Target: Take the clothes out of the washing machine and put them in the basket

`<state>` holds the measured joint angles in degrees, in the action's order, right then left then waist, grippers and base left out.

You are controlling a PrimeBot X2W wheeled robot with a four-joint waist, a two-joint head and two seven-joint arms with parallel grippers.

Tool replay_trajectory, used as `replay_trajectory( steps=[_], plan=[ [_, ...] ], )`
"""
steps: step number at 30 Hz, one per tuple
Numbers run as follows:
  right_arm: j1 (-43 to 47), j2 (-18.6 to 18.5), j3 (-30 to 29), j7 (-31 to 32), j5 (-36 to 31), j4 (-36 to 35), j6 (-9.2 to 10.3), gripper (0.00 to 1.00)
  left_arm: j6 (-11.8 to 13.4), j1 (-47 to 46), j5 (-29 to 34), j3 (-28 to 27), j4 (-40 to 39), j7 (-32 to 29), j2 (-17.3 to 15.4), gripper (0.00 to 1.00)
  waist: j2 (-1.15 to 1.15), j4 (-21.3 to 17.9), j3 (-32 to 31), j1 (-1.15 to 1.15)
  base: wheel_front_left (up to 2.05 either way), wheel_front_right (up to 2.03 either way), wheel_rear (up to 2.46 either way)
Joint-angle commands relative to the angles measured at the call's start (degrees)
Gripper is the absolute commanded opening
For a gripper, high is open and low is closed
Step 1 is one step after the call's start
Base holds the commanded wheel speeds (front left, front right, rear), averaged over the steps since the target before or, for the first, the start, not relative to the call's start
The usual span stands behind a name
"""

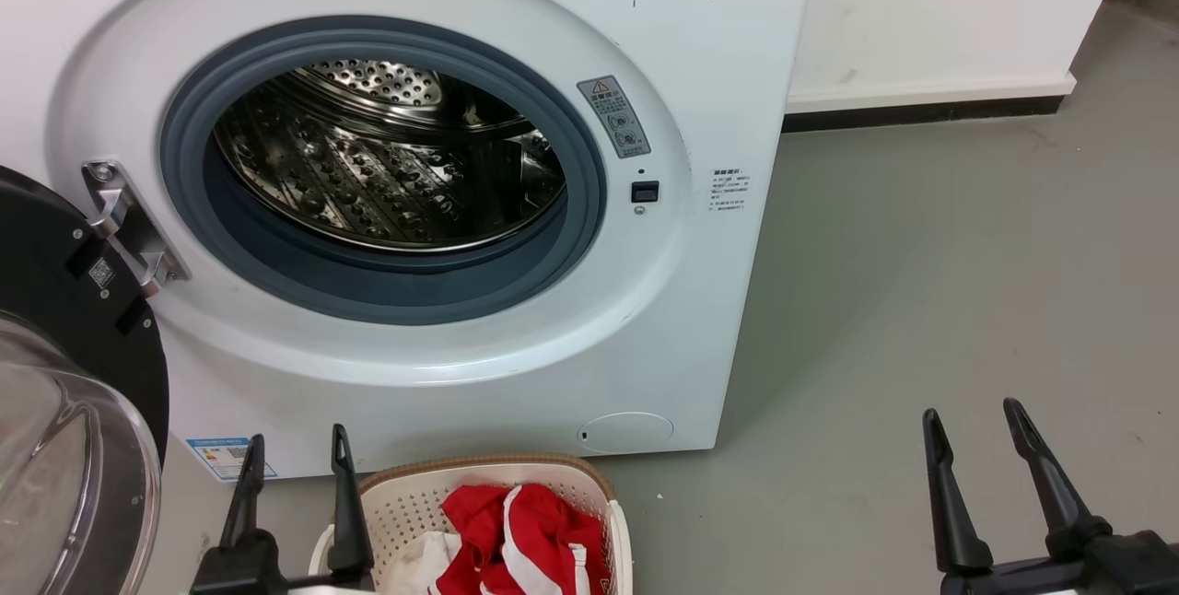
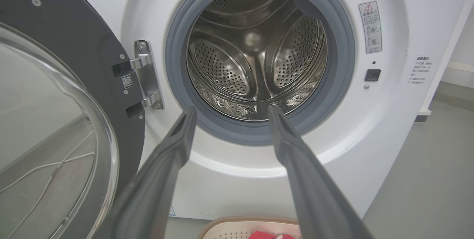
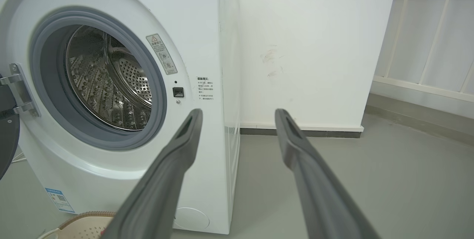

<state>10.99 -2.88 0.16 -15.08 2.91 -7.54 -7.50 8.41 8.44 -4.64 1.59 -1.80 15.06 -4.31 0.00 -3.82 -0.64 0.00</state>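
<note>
The white washing machine (image 1: 700,52) stands with its door (image 1: 55,374) swung open to the left, and its steel drum (image 1: 387,162) holds nothing I can see. Red-and-white clothes (image 1: 520,540) lie in the cream basket (image 1: 414,494) on the floor right in front of the machine. My left gripper (image 1: 297,444) is open just left of the basket's near rim, fingers pointing at the porthole (image 2: 259,57). My right gripper (image 1: 974,415) is open over bare floor to the right of the machine, holding nothing.
A white wall (image 1: 930,15) with a dark skirting runs behind the machine on the right. Grey floor (image 1: 921,300) stretches to the right. In the right wrist view a white railing (image 3: 426,46) stands at the far right.
</note>
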Motion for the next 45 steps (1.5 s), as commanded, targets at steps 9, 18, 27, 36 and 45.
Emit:
replay_trajectory(
  steps=[9,18,27,36,45],
  plan=[
    [1.2,0.0,-0.5,-0.1,0.5,1.0,0.02,1.00,-1.3,2.0,1.5,-1.1,0.0,0.2,1.1,1.00,0.00,0.3,-0.7,0.00,0.00,0.00,0.00],
    [0.9,0.0,-0.3,-0.1,0.4,1.0,0.02,1.00,-1.9,2.1,1.7,-1.5,0.6,0.2,1.4,1.00,0.00,0.1,-0.7,0.00,0.00,0.00,0.00],
    [1.0,0.0,-0.1,0.1,1.3,3.1,0.00,0.00,-1.9,2.0,0.8,-1.4,2.8,-0.3,1.3,0.00,0.00,0.0,-0.8,0.00,0.00,0.00,0.00],
    [-1.2,-0.8,0.1,1.9,13.1,5.1,0.00,0.00,-3.4,0.2,-10.9,-1.4,3.9,-2.3,0.7,0.00,0.00,0.3,-0.6,0.00,0.00,0.00,0.00],
    [-3.3,-1.4,0.2,3.7,23.5,7.3,0.00,0.00,-5.1,-1.9,-21.3,-1.5,5.8,-4.1,0.2,0.00,0.00,0.6,-0.5,0.00,0.00,0.00,0.00]
  ],
)
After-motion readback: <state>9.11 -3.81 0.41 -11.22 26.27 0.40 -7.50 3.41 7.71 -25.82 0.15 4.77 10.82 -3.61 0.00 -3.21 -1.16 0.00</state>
